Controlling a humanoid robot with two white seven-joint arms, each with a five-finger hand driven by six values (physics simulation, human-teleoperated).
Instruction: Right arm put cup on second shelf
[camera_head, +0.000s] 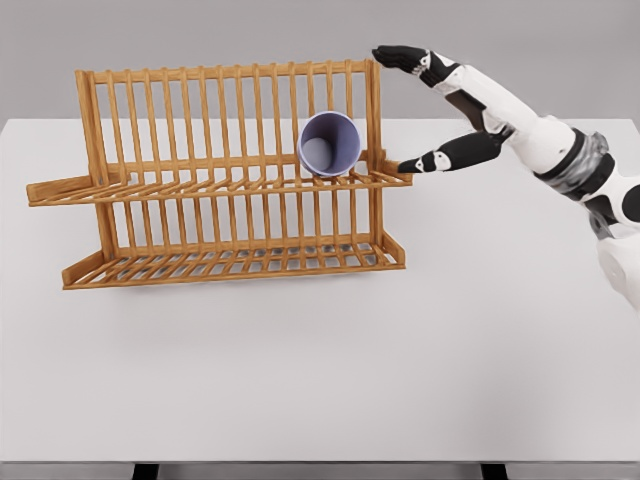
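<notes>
with the cup already on the upper shelf, the right hand stands open beside the rack

since the pale lilac cup (329, 143) lies on its side on the upper tier of the slatted wooden dish rack (215, 180), its round mouth turned toward the camera and its body leaning among the upright bars, the placing step looks done, judging by how things lie. the cup sits toward the right end of that tier, with the lower tier beneath it bare

the white right arm with its black-fingered right hand (430, 110) reaches in from the picture's right edge. the hand is spread wide and holds nothing: the long fingers (400, 57) stretch out above the rack's top right corner, while the thumb (420, 163) points at the right end of the upper tier, just beside or perhaps touching the wood; which of the two cannot be told. the hand is apart from the cup

the step in hand reads as release and retreat. the next move calls for drawing the hand away to the right, clear of the rack's end post, without nudging the frame, since a cup lying on its side could roll along the slats. the rack stands on the plain white surface (320, 380). the left arm does not show
</notes>
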